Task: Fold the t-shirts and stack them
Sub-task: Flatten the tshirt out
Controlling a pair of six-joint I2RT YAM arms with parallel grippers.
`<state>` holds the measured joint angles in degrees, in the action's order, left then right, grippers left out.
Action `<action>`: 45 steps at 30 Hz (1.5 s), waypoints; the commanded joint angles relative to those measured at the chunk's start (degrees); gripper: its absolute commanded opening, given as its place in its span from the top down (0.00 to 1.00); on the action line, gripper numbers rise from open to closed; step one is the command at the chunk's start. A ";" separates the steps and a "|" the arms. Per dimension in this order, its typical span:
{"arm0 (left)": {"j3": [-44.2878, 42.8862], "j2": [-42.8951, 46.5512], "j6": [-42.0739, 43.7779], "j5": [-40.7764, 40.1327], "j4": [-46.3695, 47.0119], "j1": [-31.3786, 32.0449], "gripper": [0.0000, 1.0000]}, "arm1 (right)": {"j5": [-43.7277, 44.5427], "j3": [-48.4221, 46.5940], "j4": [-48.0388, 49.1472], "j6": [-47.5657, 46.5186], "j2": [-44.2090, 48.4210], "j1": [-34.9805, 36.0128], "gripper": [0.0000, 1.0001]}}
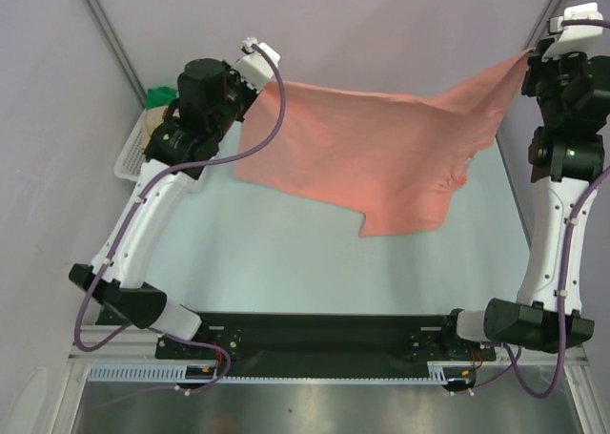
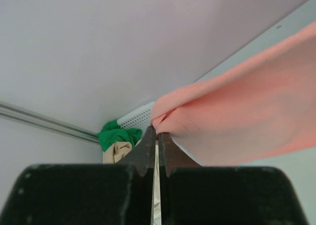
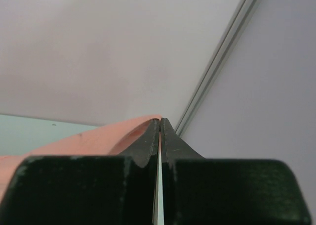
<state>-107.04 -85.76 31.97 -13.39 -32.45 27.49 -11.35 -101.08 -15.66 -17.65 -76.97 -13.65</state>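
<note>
Clamping the salmon-pink t-shirt (image 1: 372, 157), left pincer (image 2: 157, 131) and right pincer (image 3: 160, 120) closed

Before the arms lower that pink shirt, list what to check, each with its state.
1. Left jaws shut on the salmon-pink t-shirt: ok.
2. Right jaws shut on its opposite corner: ok.
3. Cloth stretched even between the arms: not ok, the middle droops.
4. Hanging hem off the table: cannot tell.
5. Green t-shirt and tan t-shirt at the basket, apart from the held one: ok.
</note>
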 commanded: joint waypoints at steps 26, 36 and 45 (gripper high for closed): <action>-0.12 19.13 -1.11 5.66 -7.73 -1.64 1.00 | -3.14 -7.31 4.67 1.04 11.85 -0.41 1.00; 26.25 10.28 -0.59 5.64 4.57 -4.10 1.00 | -4.39 22.92 14.42 -5.90 3.69 5.64 1.00; 22.52 -14.75 2.05 6.97 13.90 -7.44 1.00 | 0.89 25.86 19.09 -10.20 -13.28 10.66 1.00</action>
<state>-79.37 -95.79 32.51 -7.18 -24.73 20.82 -13.65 -70.52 -3.57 -24.82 -88.01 -2.98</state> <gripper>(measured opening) 0.011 0.010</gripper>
